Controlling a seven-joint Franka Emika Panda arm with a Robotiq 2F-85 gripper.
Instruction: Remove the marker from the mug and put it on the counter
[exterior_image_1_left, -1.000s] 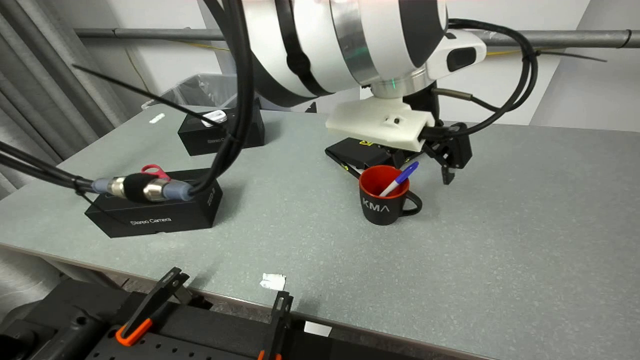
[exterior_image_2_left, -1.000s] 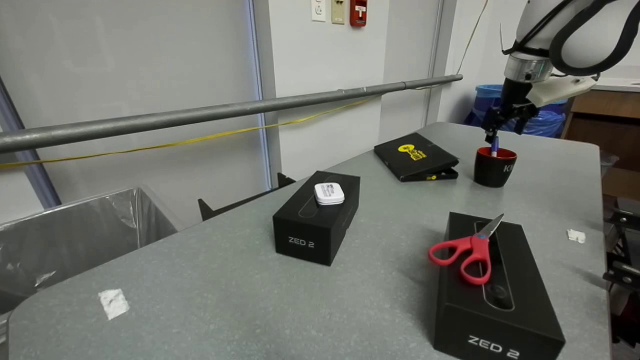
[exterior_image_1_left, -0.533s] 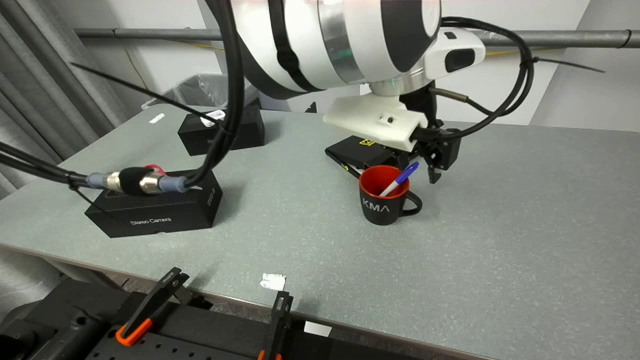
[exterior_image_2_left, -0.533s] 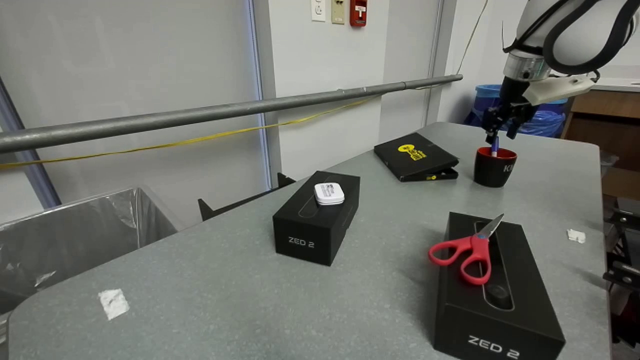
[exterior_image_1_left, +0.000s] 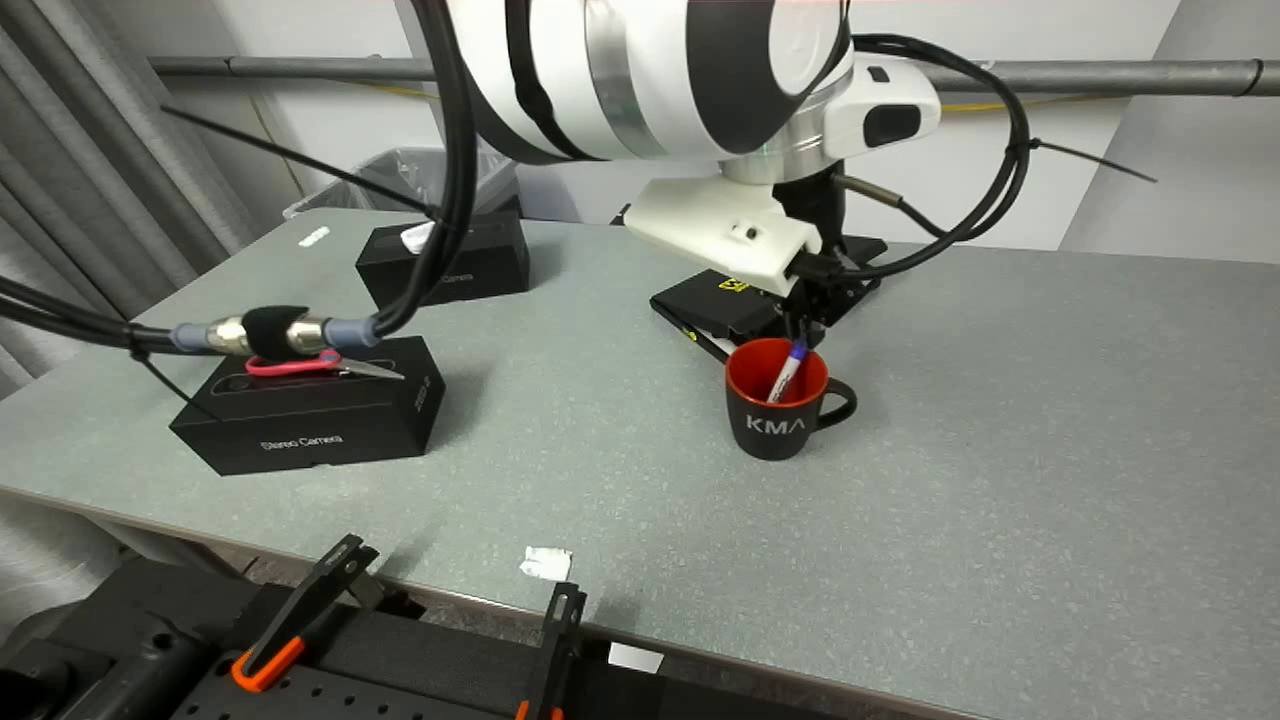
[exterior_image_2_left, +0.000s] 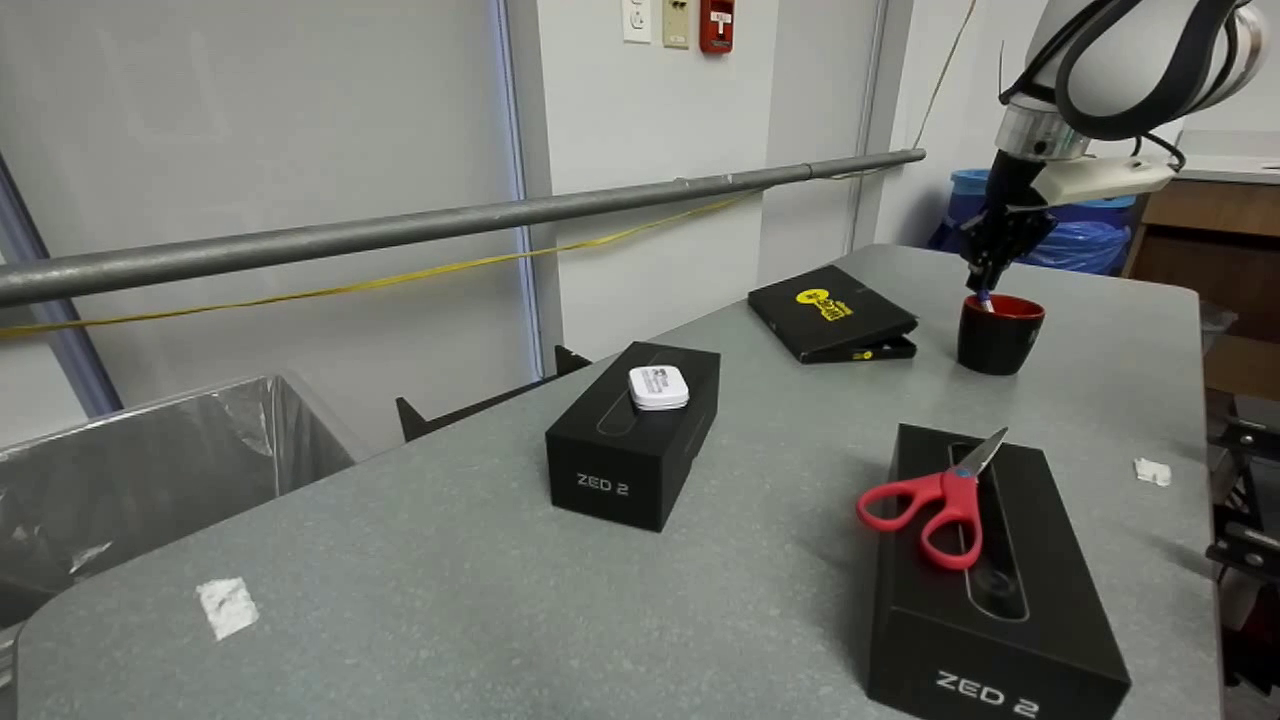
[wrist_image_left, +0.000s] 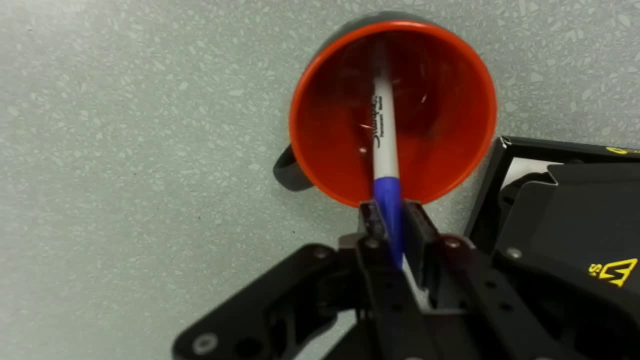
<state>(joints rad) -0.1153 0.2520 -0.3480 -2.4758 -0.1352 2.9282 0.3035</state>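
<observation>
My claw (wrist_image_left: 392, 216) is now closed as far as the marker (wrist_image_left: 386, 150) lets it, gripping the blue end; mug (exterior_image_1_left: 775, 441) sits nudged since half a second ago; marker still slants inside; lift-out next, I judge, then counter (exterior_image_1_left: 1000, 480)

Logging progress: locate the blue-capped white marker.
In the wrist view, right of centre, the marker leans in the red-lined black mug, cap in the black gripper.

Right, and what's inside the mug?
Only the marker shows in the mug, its blue cap between the claw's fingers. The marker's lower end is blurred, and whatever lies directly beneath it is covered, so I can't tell what's there.
</observation>
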